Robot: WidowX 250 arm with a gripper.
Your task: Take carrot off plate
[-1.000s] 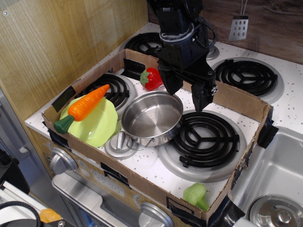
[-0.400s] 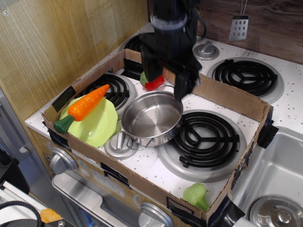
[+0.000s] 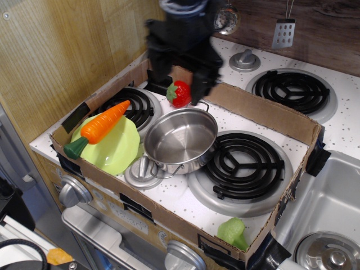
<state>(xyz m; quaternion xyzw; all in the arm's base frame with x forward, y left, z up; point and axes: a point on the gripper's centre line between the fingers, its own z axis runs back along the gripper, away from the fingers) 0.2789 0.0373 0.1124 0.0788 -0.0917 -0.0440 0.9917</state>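
Observation:
The orange carrot [image 3: 103, 125] with its dark green stub top lies slantwise across the left part of the lime-green plate [image 3: 121, 151], at the front left of the cardboard tray. My black gripper [image 3: 178, 84] is blurred by motion and hangs above the tray's back wall, over the red strawberry [image 3: 180, 93]. It is well behind and to the right of the carrot. Its two fingers stand apart, with nothing between them.
A steel pot [image 3: 181, 139] stands right of the plate, with a stove knob [image 3: 143, 171] in front of it. A pale green broccoli toy [image 3: 233, 232] lies in the tray's front right corner. Cardboard walls [image 3: 270, 115] ring the stove burners. A sink [image 3: 329, 205] is at the right.
My gripper has moved left and toward the back, from over the pot's far right rim to above the strawberry and the back wall. The carrot, plate and pot have not moved.

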